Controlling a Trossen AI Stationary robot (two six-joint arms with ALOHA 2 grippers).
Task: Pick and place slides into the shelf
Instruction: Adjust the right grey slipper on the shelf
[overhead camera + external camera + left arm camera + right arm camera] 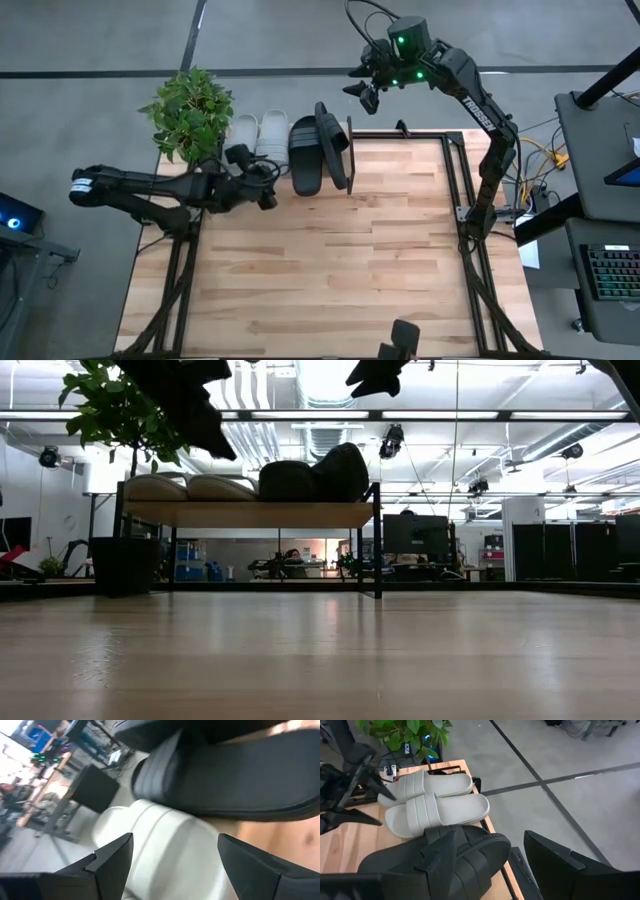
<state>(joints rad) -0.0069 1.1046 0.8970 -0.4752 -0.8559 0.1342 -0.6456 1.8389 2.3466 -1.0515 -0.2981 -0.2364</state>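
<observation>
- High view: four slides are lying on the shelf (400, 132); the last black slide (332, 146) is leaning tilted. The right gripper (366, 92) is hovering beyond it, fingers apart.
- Left wrist view: the left gripper (172, 862), fingers apart, is hanging over a grey slide (165, 845).
- Next, probably: flattening the tilted slide.

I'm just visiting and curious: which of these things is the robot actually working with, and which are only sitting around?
Part of the job:
- two light grey slides
- two black slides, one tipped on its edge
- shelf holding all four
- left gripper, open beside the slides
- right gripper, open, beyond the table's far edge

Just there:
- potted plant
- wooden tabletop
</observation>
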